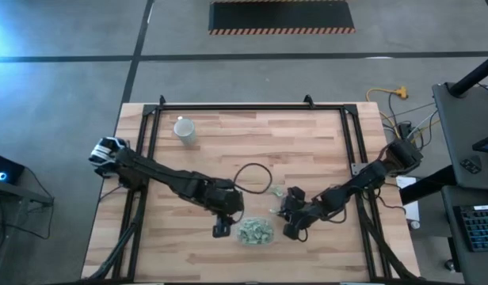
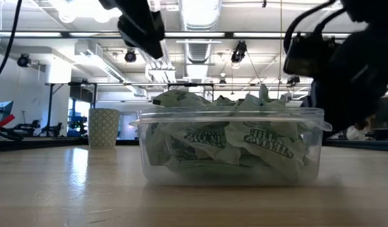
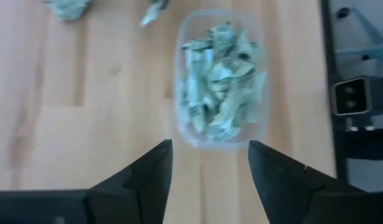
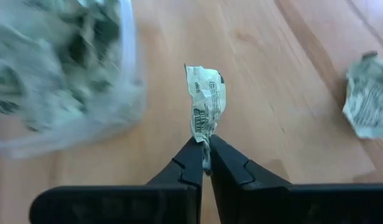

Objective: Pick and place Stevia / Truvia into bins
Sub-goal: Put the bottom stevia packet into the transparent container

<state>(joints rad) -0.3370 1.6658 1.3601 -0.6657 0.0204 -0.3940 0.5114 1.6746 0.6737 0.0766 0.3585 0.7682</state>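
Observation:
The clear bin (image 1: 255, 232) sits near the table's near edge, heaped with green-and-white sachets (image 2: 228, 142); it also shows in the left wrist view (image 3: 221, 78). My left gripper (image 1: 221, 230) hovers open just left of the bin, touching nothing. My right gripper (image 1: 290, 231) is just right of the bin, shut on one crumpled sachet (image 4: 206, 102). One loose sachet lies on the wood by the right arm (image 1: 276, 192) (image 4: 367, 102). My right gripper pinches the sachet by its lower end (image 4: 204, 138) between the two fingertips. The rest of the crumpled sachet sticks out past the tips, held clear of the wood beside the bin's wall (image 4: 126, 74).
A white cup (image 1: 184, 130) stands toward the far left of the table. A black cable loop (image 1: 252, 177) hangs from the left arm above the table. A dark frame rail (image 1: 252, 108) runs along the table's far edge and sides.

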